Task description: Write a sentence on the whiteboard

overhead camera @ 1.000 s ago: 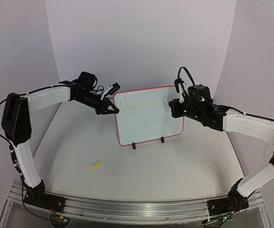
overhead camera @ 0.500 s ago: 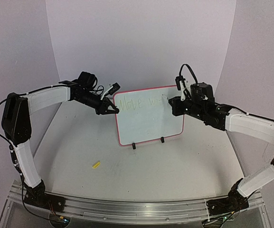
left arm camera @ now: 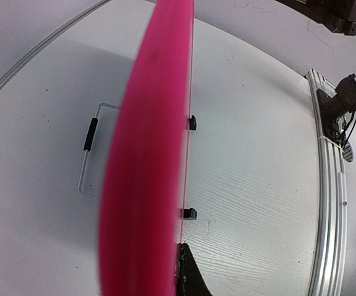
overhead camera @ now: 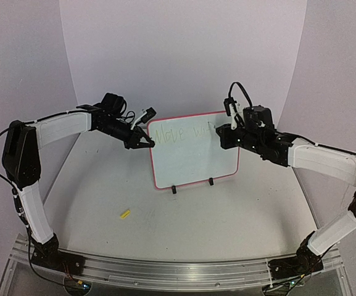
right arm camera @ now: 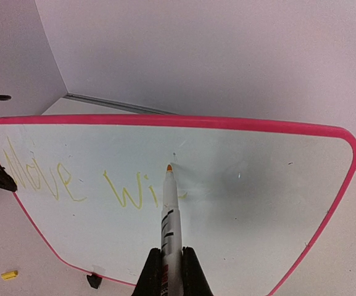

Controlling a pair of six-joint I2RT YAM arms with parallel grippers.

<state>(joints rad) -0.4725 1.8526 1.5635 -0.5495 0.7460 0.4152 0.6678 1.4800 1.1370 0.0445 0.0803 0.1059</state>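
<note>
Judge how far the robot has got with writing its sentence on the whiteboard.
Done: "Move" and the start "Wi" stand in yellow on the whiteboard. In hand: the left jaws clamp the board's edge; the right jaws hold the marker, tip at the board right of "Wi". Left: the rest of the sentence; most of the board is bare.

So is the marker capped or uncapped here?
Uncapped: the marker shows a bare orange tip at the whiteboard, at the end of the yellow writing.
</note>
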